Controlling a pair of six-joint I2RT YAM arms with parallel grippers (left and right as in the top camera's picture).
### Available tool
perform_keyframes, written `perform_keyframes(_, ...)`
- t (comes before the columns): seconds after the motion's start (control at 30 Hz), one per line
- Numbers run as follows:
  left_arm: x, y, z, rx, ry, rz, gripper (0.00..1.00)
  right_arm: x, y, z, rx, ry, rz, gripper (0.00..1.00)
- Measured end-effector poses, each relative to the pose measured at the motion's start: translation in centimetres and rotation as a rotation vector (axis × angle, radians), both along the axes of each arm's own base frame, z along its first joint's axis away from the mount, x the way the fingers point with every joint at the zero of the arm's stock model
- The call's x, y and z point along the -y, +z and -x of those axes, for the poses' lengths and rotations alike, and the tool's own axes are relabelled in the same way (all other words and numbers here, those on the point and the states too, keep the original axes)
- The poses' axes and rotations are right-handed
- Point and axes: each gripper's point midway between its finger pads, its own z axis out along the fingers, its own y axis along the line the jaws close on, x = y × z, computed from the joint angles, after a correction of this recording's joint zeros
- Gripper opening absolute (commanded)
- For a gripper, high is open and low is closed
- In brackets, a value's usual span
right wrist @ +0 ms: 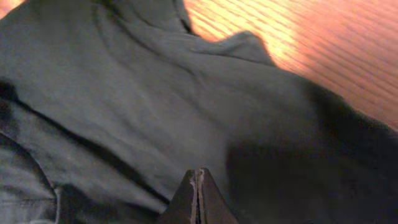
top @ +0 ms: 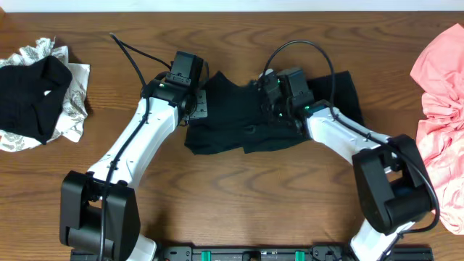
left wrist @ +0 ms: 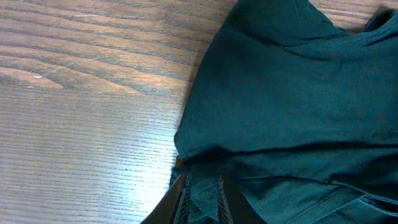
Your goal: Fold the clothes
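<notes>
Looks mid-fold on black shirt (top: 239,119): my L pincer (left wrist: 202,186) hovers part open over its left edge, R pincer (right wrist: 199,180) shut tight, tips together; next needs edge carried across evenly.

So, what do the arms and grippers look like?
The left arm and right arm match: white links, bulky black joints, green wrist lights, looping black cables. The left gripper and right gripper are black with slim tapered fingers.
</notes>
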Motion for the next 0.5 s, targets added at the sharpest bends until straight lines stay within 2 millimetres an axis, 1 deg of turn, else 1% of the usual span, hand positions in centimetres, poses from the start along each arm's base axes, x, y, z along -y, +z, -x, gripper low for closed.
perform_keyframes(0.03,0.0,0.0,0.0,0.0,0.0,0.001,0.17,0.6,0.3,0.0,-0.009,-0.021,0.003,0.01)
perform_keyframes(0.07,0.0,0.0,0.0,-0.001,-0.001,0.002,0.13,1.4,1.0,-0.1,-0.021,-0.049,0.001,0.01)
perform_keyframes(0.1,0.2,0.0,0.0,-0.002,-0.001,0.009,0.06,2.2,1.5,0.1,-0.034,-0.07,0.005,0.01)
perform_keyframes(0.2,1.1,-0.1,0.3,-0.016,-0.024,0.051,0.06,5.4,4.0,0.0,-0.044,-0.163,0.02,0.01)
perform_keyframes(0.27,2.1,-0.1,0.6,-0.027,-0.049,0.085,0.06,7.9,5.6,0.0,-0.039,-0.231,0.037,0.01)
perform_keyframes(0.3,2.7,-0.1,0.8,-0.032,-0.064,0.099,0.06,9.1,6.1,0.1,-0.046,-0.263,0.05,0.01)
perform_keyframes(0.33,3.6,0.0,1.1,-0.034,-0.089,0.115,0.06,10.3,6.3,0.4,-0.057,-0.295,0.066,0.02)
perform_keyframes(0.37,4.8,0.0,1.5,-0.036,-0.126,0.127,0.06,11.9,6.3,0.9,-0.081,-0.335,0.093,0.04)
perform_keyframes(0.4,5.4,0.1,1.7,-0.037,-0.145,0.133,0.06,12.6,6.2,1.1,-0.091,-0.351,0.102,0.06)
perform_keyframes(0.47,7.5,0.2,2.3,-0.027,-0.223,0.139,0.06,14.7,5.6,1.6,-0.129,-0.404,0.132,0.09)
perform_keyframes(0.5,8.7,0.3,2.7,-0.02,-0.27,0.139,0.08,15.6,5.4,1.9,-0.148,-0.428,0.143,0.11)
